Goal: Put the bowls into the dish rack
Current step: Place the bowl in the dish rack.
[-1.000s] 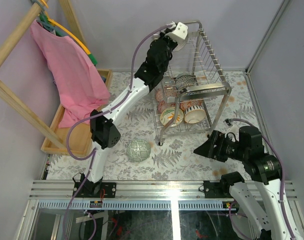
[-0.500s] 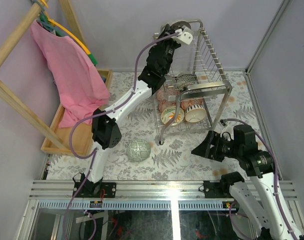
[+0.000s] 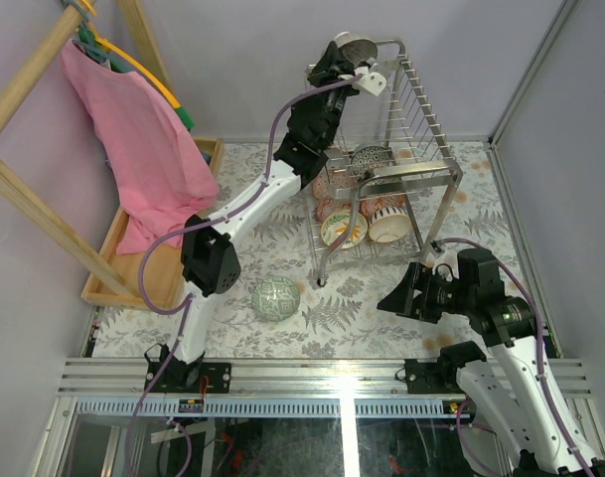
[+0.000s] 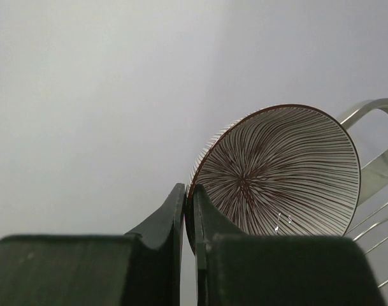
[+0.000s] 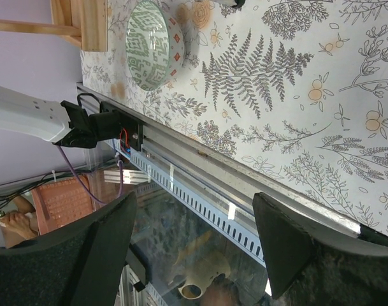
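Currently held: striped bowl (image 4: 276,172), rim pinched between the left fingers (image 4: 203,220), clamped narrow.
Dish rack (image 4: 372,108): just beyond the held bowl, past the left fingers; racked bowls (image 3: 386,224) sit in its lower tier.
Right fingers (image 5: 111,248): wide apart, holding nothing.
Green bowl (image 5: 149,41): on worktop (image 5: 276,83), well to the left of the right fingers.

Top view looks down from behind; left wrist faces the wall (image 4: 85,95); right wrist shares the green bowl (image 3: 277,298).
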{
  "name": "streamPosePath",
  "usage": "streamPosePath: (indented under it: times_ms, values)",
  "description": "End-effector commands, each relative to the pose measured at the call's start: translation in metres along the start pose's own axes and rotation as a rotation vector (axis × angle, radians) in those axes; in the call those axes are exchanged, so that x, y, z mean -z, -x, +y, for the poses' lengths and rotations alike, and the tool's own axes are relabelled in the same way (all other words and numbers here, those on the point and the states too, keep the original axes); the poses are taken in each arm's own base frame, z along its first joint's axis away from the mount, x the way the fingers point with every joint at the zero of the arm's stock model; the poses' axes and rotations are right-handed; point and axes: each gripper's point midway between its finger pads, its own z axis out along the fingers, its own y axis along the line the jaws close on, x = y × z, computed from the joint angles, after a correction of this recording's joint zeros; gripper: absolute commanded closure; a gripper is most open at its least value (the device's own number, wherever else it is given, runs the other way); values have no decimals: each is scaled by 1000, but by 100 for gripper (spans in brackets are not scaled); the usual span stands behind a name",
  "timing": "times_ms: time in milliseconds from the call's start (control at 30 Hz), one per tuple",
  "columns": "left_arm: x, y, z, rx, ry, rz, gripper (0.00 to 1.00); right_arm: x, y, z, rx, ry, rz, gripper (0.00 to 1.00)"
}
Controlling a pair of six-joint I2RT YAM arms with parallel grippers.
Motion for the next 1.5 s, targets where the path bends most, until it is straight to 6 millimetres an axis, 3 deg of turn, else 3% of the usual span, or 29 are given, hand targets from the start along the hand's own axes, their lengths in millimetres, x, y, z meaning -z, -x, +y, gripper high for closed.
streamPosePath:
  times_ms: [0,233,567,967,1300,1467]
  values:
    - [6,-38,-70,-114,-178,-3,100,0,-1,9,32,55,16,19]
    - [17,-46,-97,-156,-340,12,100,0,-2,10,34,62,19,19]
    - [35,-67,-117,-237,-452,61,100,-1,-6,9,20,77,21,19]
    - [65,-64,-147,-278,-572,48,100,-3,-9,7,8,86,21,19]
    - [88,-43,-170,-82,-760,37,85,-4,-7,9,5,94,17,19]
    - [98,-45,-181,-67,-821,54,75,-4,-7,9,3,97,17,19]
